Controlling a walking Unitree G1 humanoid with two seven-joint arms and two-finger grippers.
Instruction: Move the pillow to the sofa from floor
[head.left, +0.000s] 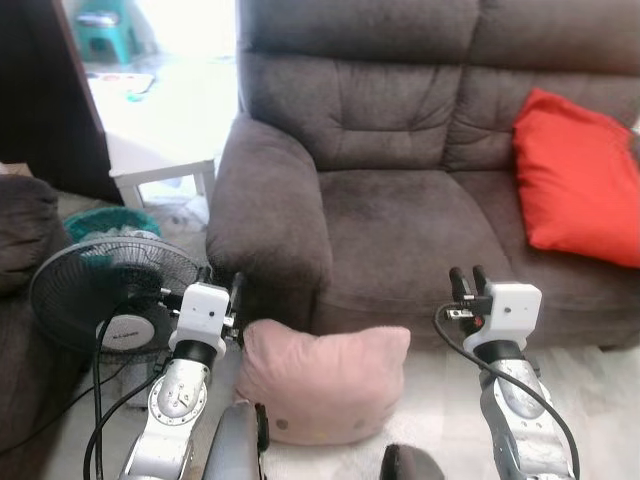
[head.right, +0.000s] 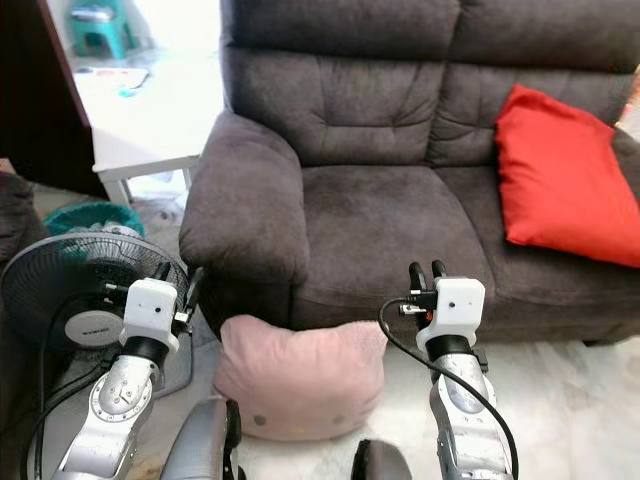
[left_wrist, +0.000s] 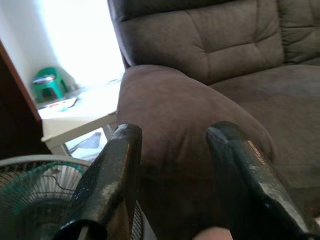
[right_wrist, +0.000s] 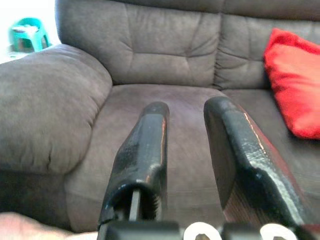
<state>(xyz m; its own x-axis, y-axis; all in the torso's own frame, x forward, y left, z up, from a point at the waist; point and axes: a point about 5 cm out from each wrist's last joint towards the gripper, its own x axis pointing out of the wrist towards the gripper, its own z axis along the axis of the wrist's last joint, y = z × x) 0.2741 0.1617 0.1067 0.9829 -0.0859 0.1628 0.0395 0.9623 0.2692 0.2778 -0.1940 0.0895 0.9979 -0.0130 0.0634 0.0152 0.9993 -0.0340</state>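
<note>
Head view: pink pillow (head.left: 322, 382) lies on the floor against the sofa (head.left: 400, 215) front, its lower edge in view. Left gripper (head.left: 222, 290) and right gripper (head.left: 467, 279) hover either side, empty. Left wrist: fingers (left_wrist: 107, 180) parted before the armrest. Right wrist: fingers (right_wrist: 142, 155) parted, red cushion (right_wrist: 295, 82) cut off.

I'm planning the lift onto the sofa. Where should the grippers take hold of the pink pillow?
Probably by its two upper corners, from above. The pink pillow leans upright against the sofa front, corners up, between the open left gripper and the open right gripper, so each can pinch its near corner.
</note>
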